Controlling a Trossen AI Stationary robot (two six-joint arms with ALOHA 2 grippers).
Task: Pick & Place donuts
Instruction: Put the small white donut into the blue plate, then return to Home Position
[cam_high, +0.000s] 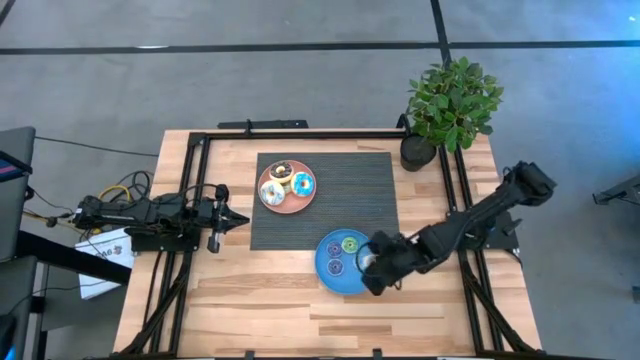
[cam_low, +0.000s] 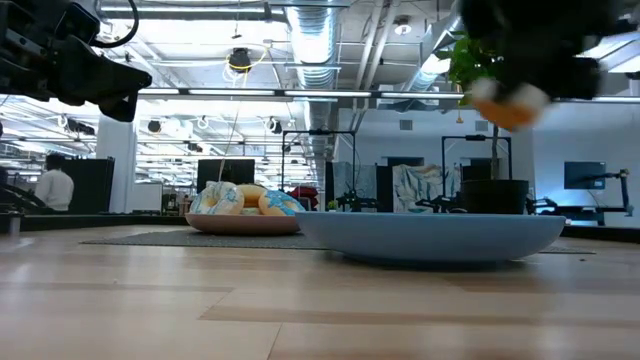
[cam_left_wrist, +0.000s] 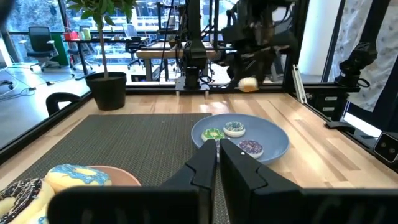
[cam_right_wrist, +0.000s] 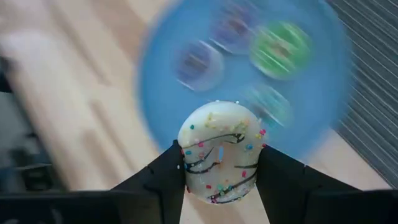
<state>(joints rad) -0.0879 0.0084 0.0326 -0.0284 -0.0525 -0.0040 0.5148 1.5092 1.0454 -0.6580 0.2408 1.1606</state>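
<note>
Your right gripper (cam_right_wrist: 219, 163) grips a cream sprinkled donut (cam_right_wrist: 221, 158) above the blue plate (cam_high: 327, 268), which holds four donuts. Your left gripper (cam_high: 240, 218) waits closed beside the mat (cam_high: 355, 195).

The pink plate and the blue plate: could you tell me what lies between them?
Only bare dark mat lies between the pink plate and the blue plate, clearest in the high view.
</note>
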